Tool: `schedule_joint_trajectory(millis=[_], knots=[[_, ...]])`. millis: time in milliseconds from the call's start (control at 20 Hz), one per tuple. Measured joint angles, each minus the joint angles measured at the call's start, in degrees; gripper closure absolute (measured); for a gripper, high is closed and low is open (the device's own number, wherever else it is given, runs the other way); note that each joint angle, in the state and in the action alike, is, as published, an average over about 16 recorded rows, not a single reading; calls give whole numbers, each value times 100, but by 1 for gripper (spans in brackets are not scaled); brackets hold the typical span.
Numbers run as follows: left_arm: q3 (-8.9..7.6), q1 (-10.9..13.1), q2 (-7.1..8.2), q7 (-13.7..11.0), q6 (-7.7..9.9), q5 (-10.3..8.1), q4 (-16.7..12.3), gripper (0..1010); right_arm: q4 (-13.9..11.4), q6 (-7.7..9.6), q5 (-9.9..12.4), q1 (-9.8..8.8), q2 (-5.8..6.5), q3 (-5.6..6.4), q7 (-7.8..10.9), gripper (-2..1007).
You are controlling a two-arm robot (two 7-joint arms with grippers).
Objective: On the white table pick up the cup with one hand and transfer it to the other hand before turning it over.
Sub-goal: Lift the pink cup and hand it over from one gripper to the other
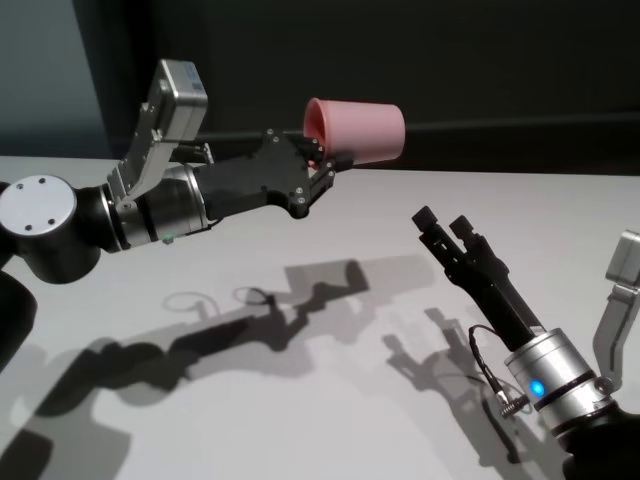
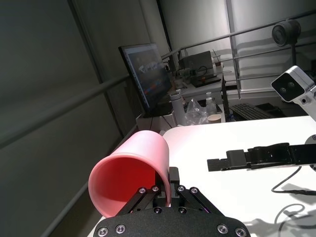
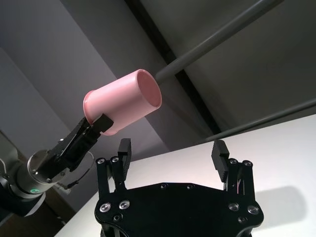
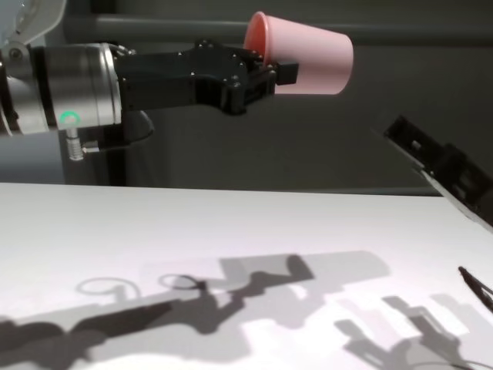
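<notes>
My left gripper point(image 1: 320, 165), on the green-lit arm, is shut on the rim of the pink cup point(image 1: 358, 130) and holds it on its side high above the white table point(image 1: 560, 205), with its base pointing to the right. The cup also shows in the left wrist view point(image 2: 133, 165), the right wrist view point(image 3: 123, 103) and the chest view point(image 4: 308, 54). My right gripper point(image 1: 446, 226), on the blue-lit arm, is open and empty. It is lower and to the right of the cup and points up towards it with a gap between them; its own fingers point(image 3: 219, 153) are spread.
A dark wall with a grey rail point(image 1: 520, 125) runs behind the table's far edge. The arms' shadows point(image 1: 300, 310) lie across the tabletop. A desk with a monitor point(image 2: 148, 79) and clutter stands beyond the table.
</notes>
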Motion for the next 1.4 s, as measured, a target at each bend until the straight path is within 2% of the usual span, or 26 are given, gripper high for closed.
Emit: schedule_joint_trajectory(millis=[350, 600, 900, 1400], knots=[[0, 0, 0, 0, 0, 0, 0, 960, 177, 385, 1003, 150, -34, 92, 575, 3], [1, 0, 0, 0, 0, 0, 0, 960, 353, 635, 1545, 292, -73, 114, 846, 3], [1, 0, 0, 0, 0, 0, 0, 960, 638, 917, 2042, 512, -124, 70, 1105, 3], [1, 0, 0, 0, 0, 0, -1, 960, 1302, 1272, 2615, 963, -204, -90, 1592, 3]])
